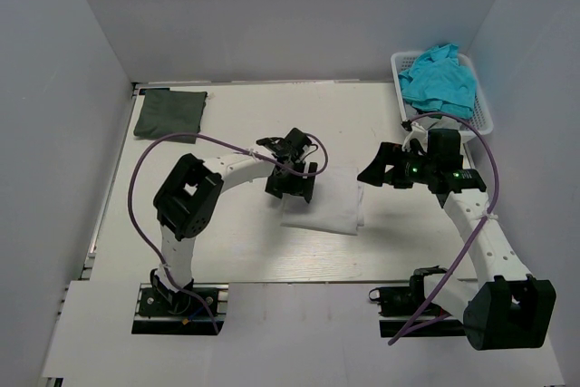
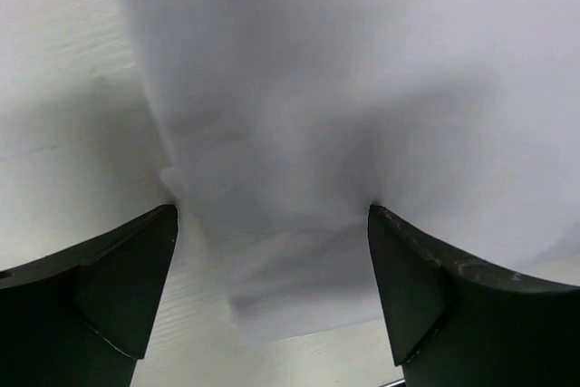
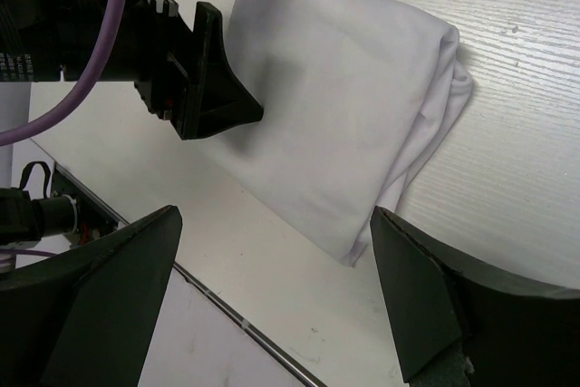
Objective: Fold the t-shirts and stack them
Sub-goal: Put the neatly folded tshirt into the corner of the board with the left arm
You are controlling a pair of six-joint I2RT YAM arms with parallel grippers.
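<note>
Teal t-shirts (image 1: 439, 79) heap in the far-right basket (image 1: 481, 108).

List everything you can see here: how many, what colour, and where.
white t-shirt: one, white, folded, table centre
dark t-shirt: one, grey-green, folded, far left corner
teal t-shirts: number unclear, bright teal, heaped in the basket
basket: one, white, far right corner
table: one, whitish, under everything
cables: two, purple, one along each arm
left gripper: one, black, open over the white t-shirt
right gripper: one, black, open, right of that t-shirt
</note>
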